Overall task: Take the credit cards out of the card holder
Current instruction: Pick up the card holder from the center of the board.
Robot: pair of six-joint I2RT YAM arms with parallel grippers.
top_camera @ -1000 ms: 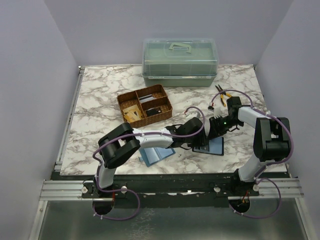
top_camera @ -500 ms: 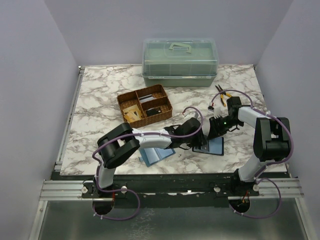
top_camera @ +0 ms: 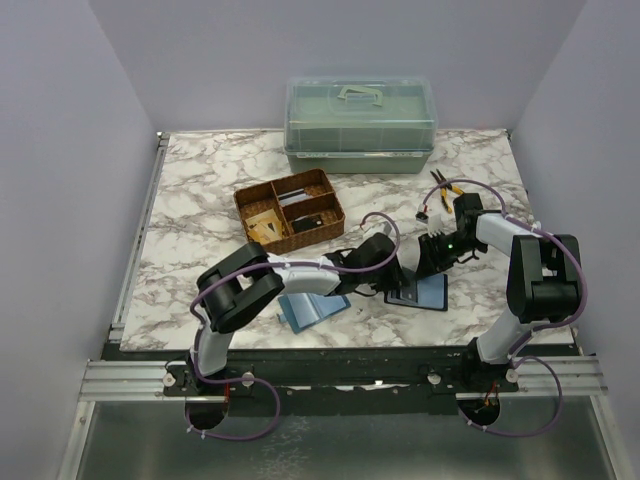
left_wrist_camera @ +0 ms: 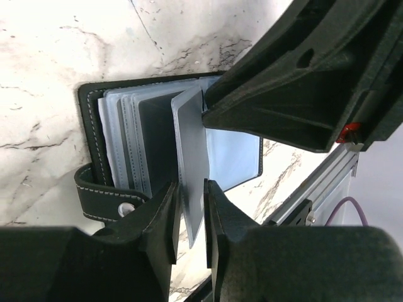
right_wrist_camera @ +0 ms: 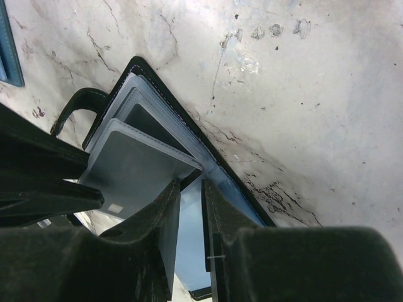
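The card holder (top_camera: pixel 428 292) lies open on the marble table, right of centre. Its black cover, snap tab (left_wrist_camera: pixel 104 195) and blue-grey sleeves (left_wrist_camera: pixel 119 135) show in the left wrist view. A grey credit card (left_wrist_camera: pixel 189 145) stands up out of a sleeve. My left gripper (left_wrist_camera: pixel 192 189) is shut on its lower edge. The same card (right_wrist_camera: pixel 135 173) shows in the right wrist view, left of my right gripper (right_wrist_camera: pixel 190 185). That gripper is part open over a light-blue inner page (right_wrist_camera: pixel 192 239) of the card holder. Both grippers meet over the holder in the top view.
A light-blue flat folder (top_camera: pixel 312 308) lies left of the holder, under the left arm. A brown wicker tray (top_camera: pixel 290 210) with compartments stands mid-table, with a green lidded box (top_camera: pixel 360 125) behind it. Yellow-handled pliers (top_camera: pixel 447 187) lie at the right rear. The table's metal front rail (left_wrist_camera: pixel 327 182) runs close by.
My left gripper has edged left and its jaws have narrowed onto the grey card. The right arm has stayed put.
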